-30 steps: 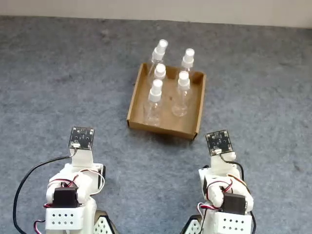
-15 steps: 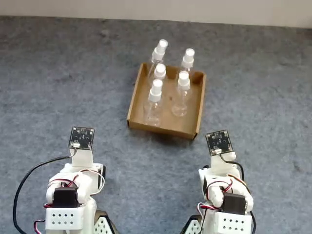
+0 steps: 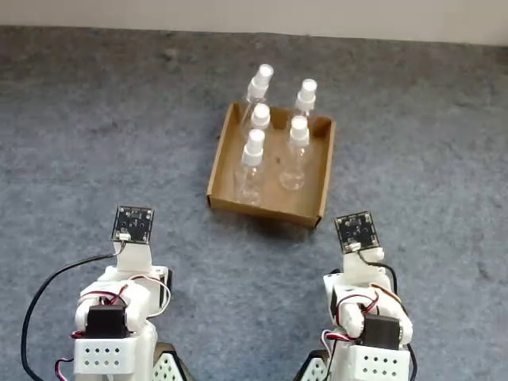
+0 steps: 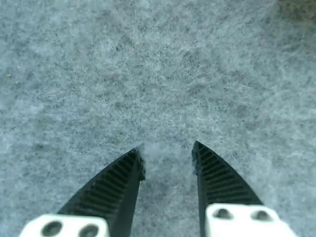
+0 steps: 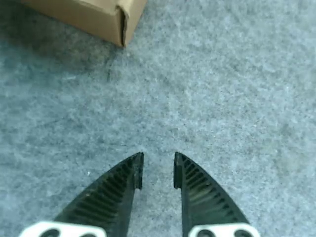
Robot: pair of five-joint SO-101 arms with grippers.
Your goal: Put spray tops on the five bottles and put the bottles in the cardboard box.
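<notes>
Standing upright in cardboard box (image 3: 266, 208), bottles (image 3: 252, 163) all wear white spray tops (image 3: 298, 131); clear bodies, five counted, rearmost base hard to judge against far rim. Box sits toward 12 o'clock of table, long axis roughly 12 to 6, slightly skewed. Box lies at 11 o'clock from right arm (image 3: 365, 313), 1 o'clock from left arm (image 3: 119, 313); right arm nearer. Left gripper (image 4: 168, 148): jaws apart, empty, over grey carpet (image 3: 95, 127). Right gripper (image 5: 158, 160): jaws narrowly apart, empty. Task looks finished

The left gripper (image 4: 168, 147) is hanging just above the grey carpet (image 4: 148, 59). Its black ribbed fingers (image 4: 116, 182) are standing apart, with carpet showing between them.
</notes>
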